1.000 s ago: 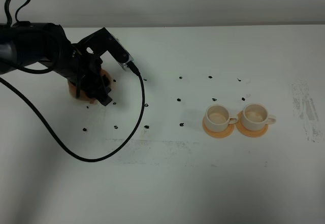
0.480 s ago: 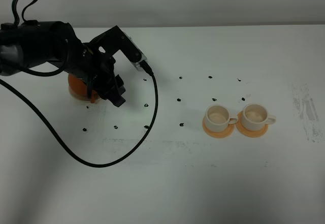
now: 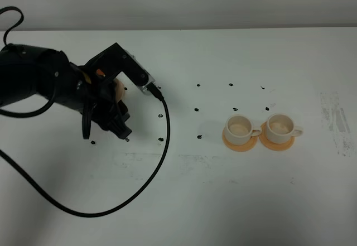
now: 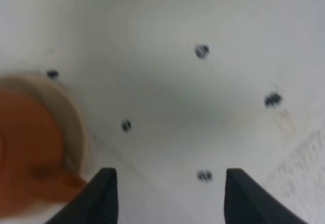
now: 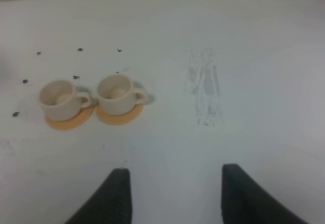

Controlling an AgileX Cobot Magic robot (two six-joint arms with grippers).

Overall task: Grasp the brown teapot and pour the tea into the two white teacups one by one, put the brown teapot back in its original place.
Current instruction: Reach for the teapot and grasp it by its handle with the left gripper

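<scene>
I can read no text, label, brand or number in any view; the black dots [image 3: 197, 110] on the table [image 3: 234, 201] are plain marks.

Orange-brown teapot [image 4: 28, 148] on beige saucer [image 4: 76, 125]; two white teacups [image 3: 240, 128] side by side on orange saucers [image 3: 241, 144]

On the table [image 3: 223, 201], the teapot [image 4: 25, 142] sits on its saucer [image 4: 76, 117] at left, two teacups [image 3: 239, 128] side by side at right.
</scene>
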